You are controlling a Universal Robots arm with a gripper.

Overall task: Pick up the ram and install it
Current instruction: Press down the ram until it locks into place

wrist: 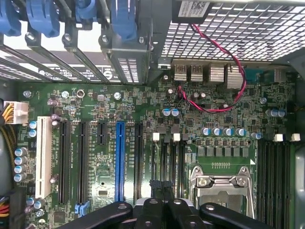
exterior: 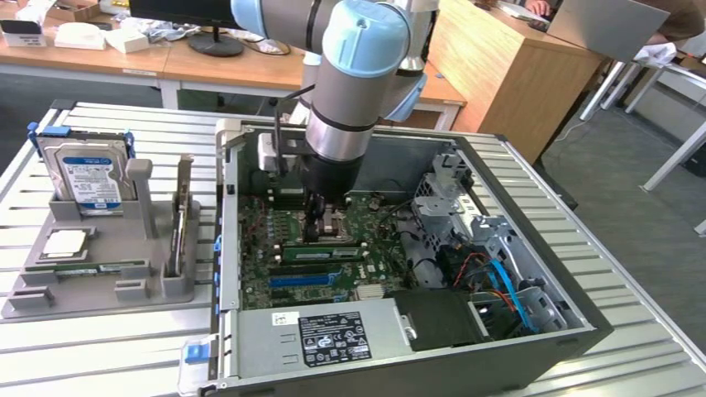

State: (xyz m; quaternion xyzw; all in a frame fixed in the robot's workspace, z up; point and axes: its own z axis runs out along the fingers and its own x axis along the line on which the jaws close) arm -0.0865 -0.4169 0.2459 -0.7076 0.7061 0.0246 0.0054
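Exterior view: showed the gripper [exterior: 319, 225] lowered deep into the open computer case [exterior: 530, 357], just above the processor socket, its tips visible below the arm's own wrist. Found the ram [exterior: 322, 252], a green stick, lying lengthwise across the motherboard [exterior: 289, 291] just beside the gripper; could not tell whether seated fully or touched. Noted a second green stick [exterior: 91, 266] flat in the grey tray [exterior: 111, 294] well apart on the exterior view's left, with a hard drive [exterior: 91, 175] standing upright behind it.

Wrist view: looked straight down on the motherboard [wrist: 224, 121]. Caught the gripper [wrist: 162, 188] with its dark fingers [wrist: 151, 206] pressed together, cut off at the frame edge, over the black memory slots [wrist: 171, 155] beside the processor socket [wrist: 221, 188]. Could not make out anything held between them.
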